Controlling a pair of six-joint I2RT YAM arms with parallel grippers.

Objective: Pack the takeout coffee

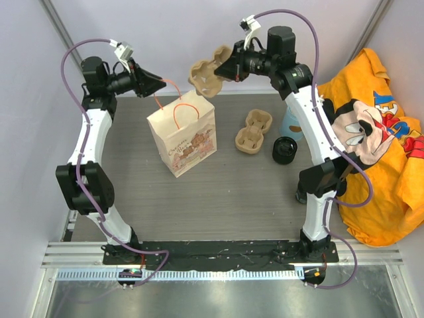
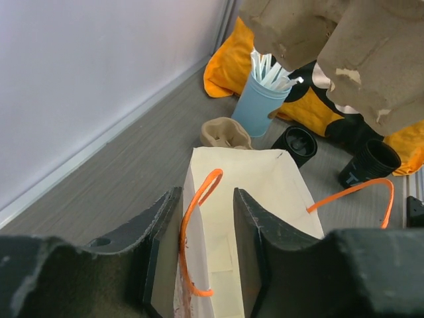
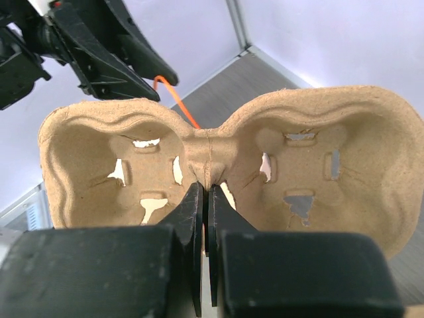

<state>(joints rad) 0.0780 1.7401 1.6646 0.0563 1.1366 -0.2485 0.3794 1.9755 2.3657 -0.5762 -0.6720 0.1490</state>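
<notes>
The takeout coffee (image 1: 285,151) (image 2: 296,142), a small black cup with a dark inside, stands on the table right of the paper bag. My right gripper (image 3: 207,192) (image 1: 228,68) is shut on the middle ridge of a cardboard carrier (image 3: 218,165) (image 1: 207,71), which it holds in the air over the bag's far side. The white paper bag (image 1: 182,139) (image 2: 245,192) stands upright with its mouth open. My left gripper (image 2: 207,195) (image 1: 159,86) hovers above the bag's far rim. Its jaws stand apart, straddling one orange handle (image 2: 189,232).
A second cardboard carrier (image 1: 255,132) (image 2: 225,132) lies on the table beside a blue cup of straws (image 2: 262,106) (image 1: 290,122). Another black cup (image 2: 371,162) stands nearer the orange shirt (image 1: 377,146) on the right. The back wall is close behind the bag.
</notes>
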